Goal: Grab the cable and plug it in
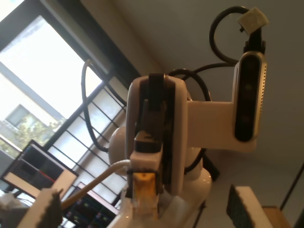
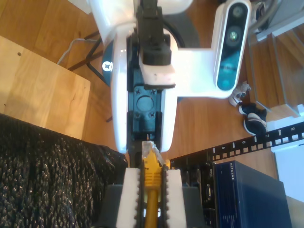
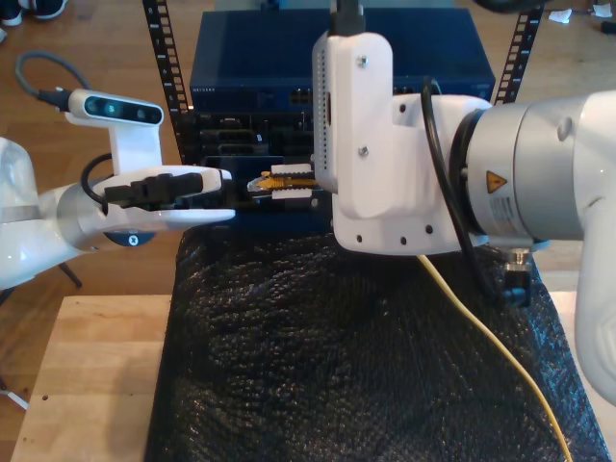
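My second gripper (image 3: 289, 181) is clamped on the cable (image 3: 481, 327) just behind its clear plug (image 3: 258, 180). The white pads (image 2: 130, 194) are pressed against either side of the yellow boot, and the plug tip pokes out past them. The plug hangs in the air just in front of the blue rack unit (image 3: 250, 58), seen against the plain blue band below the dark rows of ports, not touching it.

My first gripper (image 3: 223, 185) faces the plug head-on in front of the same rack unit. Its jaws are spread wide and hold nothing, and its ribbed fingers (image 1: 45, 209) stand well to either side of the plug (image 1: 144, 190). In the exterior view its fingertips sit just short of the plug tip; they do not touch it.

Behind my second gripper, the rest of the cable trails away from the rack unit, across the black padded mat (image 3: 337, 356) that lies before it.
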Tool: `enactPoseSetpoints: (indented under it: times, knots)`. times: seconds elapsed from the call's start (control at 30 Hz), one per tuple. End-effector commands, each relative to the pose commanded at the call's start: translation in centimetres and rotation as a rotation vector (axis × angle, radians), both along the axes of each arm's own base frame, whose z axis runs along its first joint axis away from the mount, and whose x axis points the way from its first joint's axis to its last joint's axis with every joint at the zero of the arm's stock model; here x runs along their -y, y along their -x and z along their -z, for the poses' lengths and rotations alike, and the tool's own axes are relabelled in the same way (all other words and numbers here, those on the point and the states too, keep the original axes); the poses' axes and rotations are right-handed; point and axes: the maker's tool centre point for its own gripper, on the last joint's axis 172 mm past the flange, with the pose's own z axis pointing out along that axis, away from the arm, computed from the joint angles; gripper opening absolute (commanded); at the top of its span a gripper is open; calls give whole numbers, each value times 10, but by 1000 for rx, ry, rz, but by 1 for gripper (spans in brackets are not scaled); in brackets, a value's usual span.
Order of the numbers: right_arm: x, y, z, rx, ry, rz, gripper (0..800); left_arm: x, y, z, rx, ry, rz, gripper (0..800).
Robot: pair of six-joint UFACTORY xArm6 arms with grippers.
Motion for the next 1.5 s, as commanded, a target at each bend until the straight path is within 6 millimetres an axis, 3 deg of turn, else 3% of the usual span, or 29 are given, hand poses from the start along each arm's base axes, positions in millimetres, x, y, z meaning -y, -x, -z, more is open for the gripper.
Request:
enactPoseSetpoints:
  times: [0.1, 0.37, 0.5, 0.6, 0.73, 0.9, 1.1, 1.5]
  knots:
    - [0, 0, -3, -8, -7, 4, 1, -8, -15, -3, 40, -49, -69, 800]
    - [12, -5, 13, -93, 32, 21, 0, -33, -45, -7, 98, -129, -196, 800]
    - [27, -14, 42, -203, 82, 52, 0, -34, -47, -13, 150, -194, -217, 800]
    - [43, -23, 71, -299, 129, 79, 0, -32, -46, -7, 178, -279, -216, 800]
    - [81, -47, 94, -414, 145, 178, 0, -33, -44, 13, 204, -410, -193, 800]
    - [129, -68, 107, -530, 155, 271, 0, -43, -40, 44, 223, -568, -154, 800]
    - [144, -72, 132, -593, 215, 280, 0, -60, -43, 67, 302, -748, -169, 800]
    - [202, -94, 191, -668, 471, 454, 0, -118, -22, 126, 397, -1112, -86, 800]
